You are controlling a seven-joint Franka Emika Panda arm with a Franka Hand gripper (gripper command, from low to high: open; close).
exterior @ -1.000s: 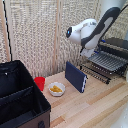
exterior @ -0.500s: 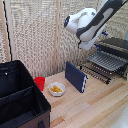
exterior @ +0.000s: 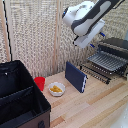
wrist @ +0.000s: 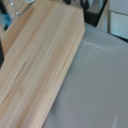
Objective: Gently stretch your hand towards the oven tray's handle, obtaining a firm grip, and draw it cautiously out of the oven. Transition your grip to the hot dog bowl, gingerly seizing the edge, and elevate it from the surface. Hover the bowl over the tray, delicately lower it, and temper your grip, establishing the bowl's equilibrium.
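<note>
The table (exterior: 95, 102) of pale wood planks fills the lower part of the exterior view, and the wrist view shows a stretch of that wood (wrist: 42, 65) beside a grey surface (wrist: 95, 85), with several objects along the top edge. A large black case (exterior: 20, 97) stands open at the exterior view's left, its near corner cut off by the frame. The white arm (exterior: 87, 17) hangs high above the table, in front of the woven screen (exterior: 35, 35). Its gripper (exterior: 84, 41) is a blurred white lump, but the jaws stand wide open. The oven (exterior: 116, 47) sits at the exterior view's right, partly cut off. The tray (exterior: 106, 62) is drawn out in front of it, and its handle (exterior: 95, 74) is a thin bar, hard to make out. A dark blue slab (exterior: 76, 76) stands tilted near the middle. The bowl (exterior: 56, 89), with yellowish pieces, rests on the table, well apart from the tray, just beside the red cup (exterior: 39, 82).
</note>
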